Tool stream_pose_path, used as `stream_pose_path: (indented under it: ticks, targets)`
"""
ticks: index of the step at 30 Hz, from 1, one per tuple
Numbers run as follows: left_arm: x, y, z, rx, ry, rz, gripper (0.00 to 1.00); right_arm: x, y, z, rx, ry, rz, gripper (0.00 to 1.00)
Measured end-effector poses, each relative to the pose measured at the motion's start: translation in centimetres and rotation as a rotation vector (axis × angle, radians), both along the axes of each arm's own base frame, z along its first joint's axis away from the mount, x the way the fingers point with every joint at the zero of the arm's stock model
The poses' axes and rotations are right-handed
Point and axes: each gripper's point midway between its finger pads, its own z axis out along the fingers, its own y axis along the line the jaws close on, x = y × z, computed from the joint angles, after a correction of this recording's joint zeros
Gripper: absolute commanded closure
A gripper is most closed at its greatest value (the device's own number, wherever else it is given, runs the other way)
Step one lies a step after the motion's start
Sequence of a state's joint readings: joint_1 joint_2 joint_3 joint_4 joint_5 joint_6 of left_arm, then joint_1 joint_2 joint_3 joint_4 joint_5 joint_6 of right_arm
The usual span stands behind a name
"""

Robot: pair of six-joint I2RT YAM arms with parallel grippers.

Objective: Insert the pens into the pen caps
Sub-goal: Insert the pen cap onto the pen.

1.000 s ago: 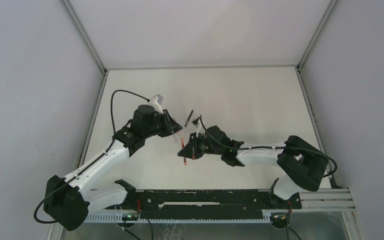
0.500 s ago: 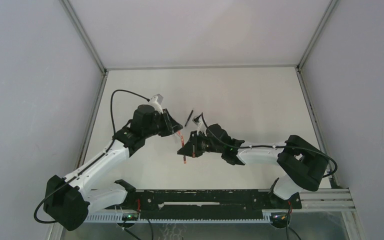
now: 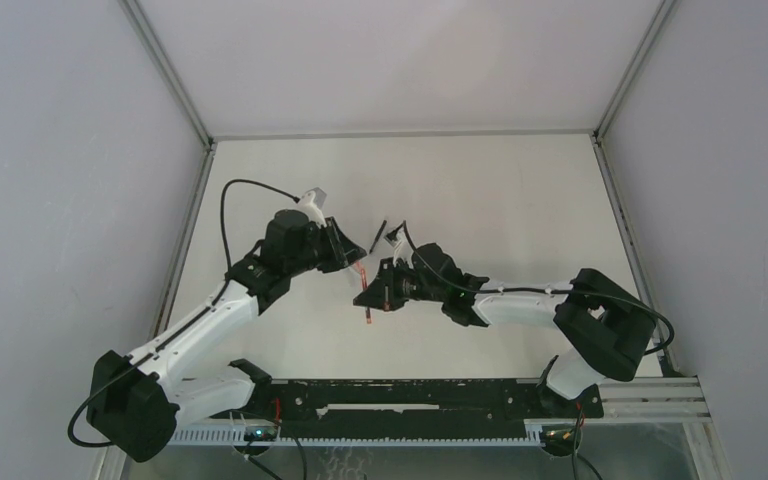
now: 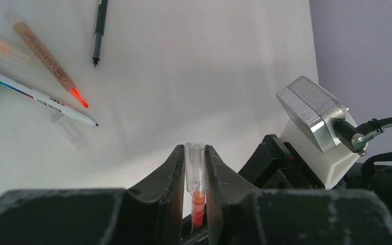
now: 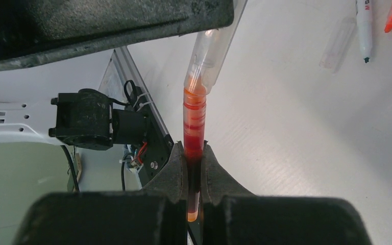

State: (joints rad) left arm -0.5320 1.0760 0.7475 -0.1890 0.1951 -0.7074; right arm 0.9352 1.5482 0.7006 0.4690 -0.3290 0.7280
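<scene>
My left gripper [image 4: 195, 153] is shut on a clear pen cap [image 4: 195, 166], its open end pointing away from the camera. My right gripper [image 5: 194, 150] is shut on a red pen [image 5: 194, 122]. The pen's tip sits in the mouth of the clear cap [image 5: 210, 53], just under the left gripper's finger [image 5: 107, 20]. In the top view the two grippers meet at mid-table, left [image 3: 350, 263] and right [image 3: 371, 293], with the red pen [image 3: 367, 312] sticking out below them.
On the table lie a black pen [image 4: 100, 30], a brown pen with a red tip [image 4: 48, 58], a white pen [image 4: 35, 94], a loose clear cap [image 4: 70, 131] and a pale orange cap [image 4: 2, 46]. The black pen [image 3: 377, 233] lies just behind the grippers.
My right gripper has moved slightly toward the left gripper with the red pen, bringing the tip into the cap. The left arm has barely moved.
</scene>
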Motion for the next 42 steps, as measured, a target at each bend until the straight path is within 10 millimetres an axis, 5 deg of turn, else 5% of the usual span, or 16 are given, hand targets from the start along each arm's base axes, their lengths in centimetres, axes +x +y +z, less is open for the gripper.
stream_pose_path:
  ticks: [21, 37, 42]
  targets:
    - [-0.8, 0.2, 2.7, -0.060, -0.102, -0.018, 0.74, 3.9, 0.2, 3.3, 0.032, -0.055, -0.062, 1.00]
    - [-1.7, 1.2, 4.9, -0.081, -0.160, 0.004, 0.46, 4.1, -0.8, 1.8, -0.064, -0.119, -0.061, 1.00]
    - [-1.9, 1.9, 5.0, -0.066, -0.164, 0.032, 0.36, 3.3, -1.0, 2.7, -0.094, -0.209, -0.040, 1.00]
